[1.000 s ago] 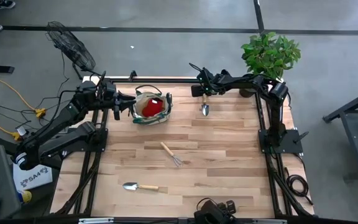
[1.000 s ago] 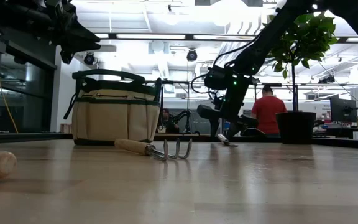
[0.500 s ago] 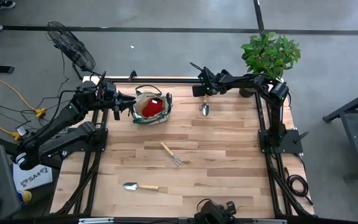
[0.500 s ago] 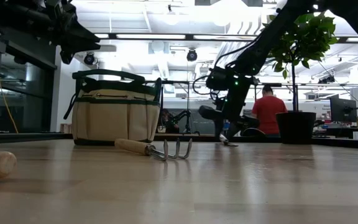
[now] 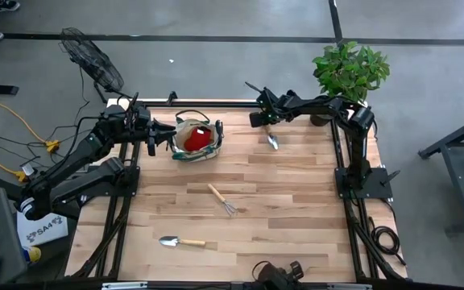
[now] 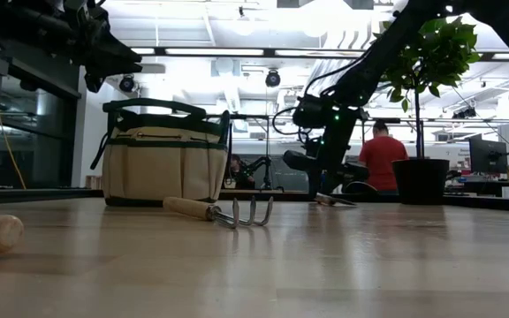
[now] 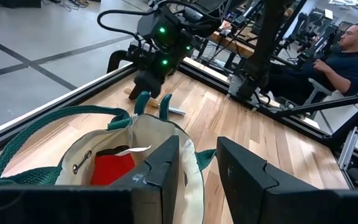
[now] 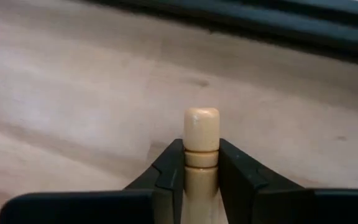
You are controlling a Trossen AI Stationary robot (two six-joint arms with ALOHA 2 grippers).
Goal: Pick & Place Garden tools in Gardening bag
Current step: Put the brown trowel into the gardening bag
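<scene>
Nearest the desk's [image 5: 296, 201] front edge lies a wooden-handled metal trowel [image 5: 171, 241]; toward the middle, a wooden-handled hand rake [image 5: 222, 199]. At the far edge, the right gripper [image 8: 201, 163] clenches the pale wooden handle of a second trowel [image 5: 271, 138], its blade in plain view. The left gripper [image 7: 197, 165], fingers slightly parted and empty, hovers beside the beige green-trimmed canvas bag [image 5: 196, 138], whose red contents show in its open top.

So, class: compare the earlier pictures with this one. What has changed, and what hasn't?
The right hand has closed on the wooden handle of the trowel, and its blade has swung from pointing straight down the table to slanting. The left hand stayed at the gardening bag; the rake and the other trowel lie unmoved.
</scene>
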